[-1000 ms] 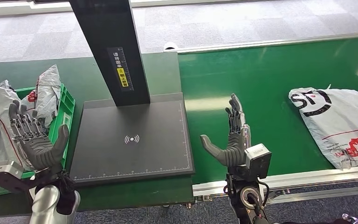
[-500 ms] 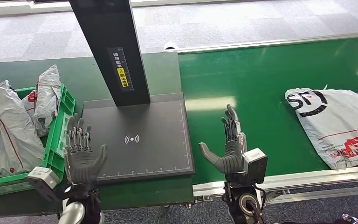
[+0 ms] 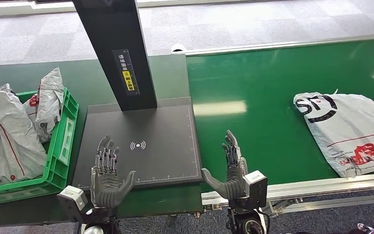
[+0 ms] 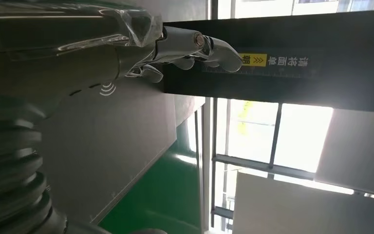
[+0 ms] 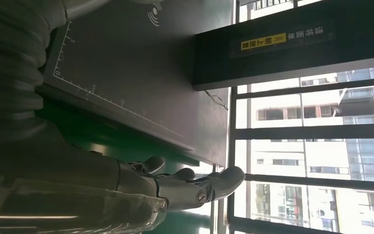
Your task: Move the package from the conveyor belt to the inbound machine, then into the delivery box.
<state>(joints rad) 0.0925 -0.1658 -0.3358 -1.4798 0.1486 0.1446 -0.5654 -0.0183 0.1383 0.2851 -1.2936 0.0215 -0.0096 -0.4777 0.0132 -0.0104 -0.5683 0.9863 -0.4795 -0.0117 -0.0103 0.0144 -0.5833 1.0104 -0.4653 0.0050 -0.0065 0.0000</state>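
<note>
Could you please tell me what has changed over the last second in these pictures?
The left hand swung from over the green plastic crate to the black scanner plate's near edge. The right hand drew back. The white plastic package rode slightly leftward on the green conveyor belt. Both hands stay empty.

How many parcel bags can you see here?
3, maybe more hidden: one package lying on the green conveyor belt, and two bags in the green crate.
</note>
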